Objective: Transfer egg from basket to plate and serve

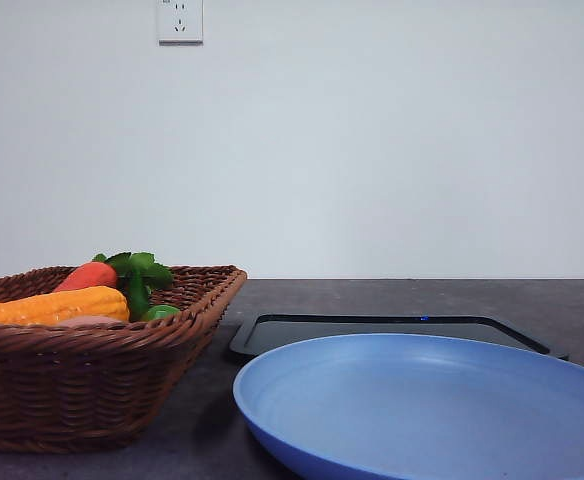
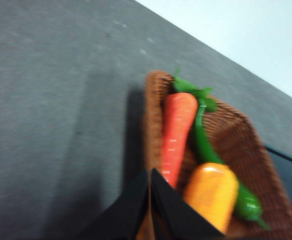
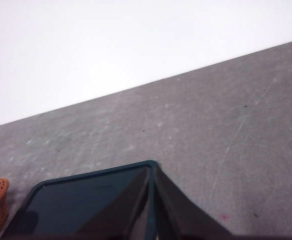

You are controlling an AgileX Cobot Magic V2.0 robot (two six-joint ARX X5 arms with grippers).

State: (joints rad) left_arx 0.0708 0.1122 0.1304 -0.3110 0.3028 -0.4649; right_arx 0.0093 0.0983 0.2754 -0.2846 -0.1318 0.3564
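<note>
in the left wrist view the left gripper (image 2: 150, 200) has its two black fingers pressed together into a single wedge, tips meeting with no gap, and nothing is clamped between them; the tips hang just above the near rim of the basket (image 2: 236, 137), so the gripper counts as closed and empty. right beyond the fingertips lies the carrot (image 2: 176, 135), its tip pointing back toward the gripper and its green leaves at the far end, and just beside it, to the side of the fingers, sits the corn cob (image 2: 212, 196) with a green pepper (image 2: 221, 175) curving along its far flank. the egg (image 1: 90, 321) appears in the front view as a pale pink sliver in the basket, tucked under the corn cob and just above the woven rim. in the right wrist view the right gripper (image 3: 152, 197) is likewise shut, fingers touching along their length and holding nothing, poised over the far corner of the black tray (image 3: 76, 202), with the grey table (image 3: 226, 125) stretching beyond it. in the front view the plate (image 1: 392, 420) lies nearest the camera, in front of the tray and just beside the basket
</note>
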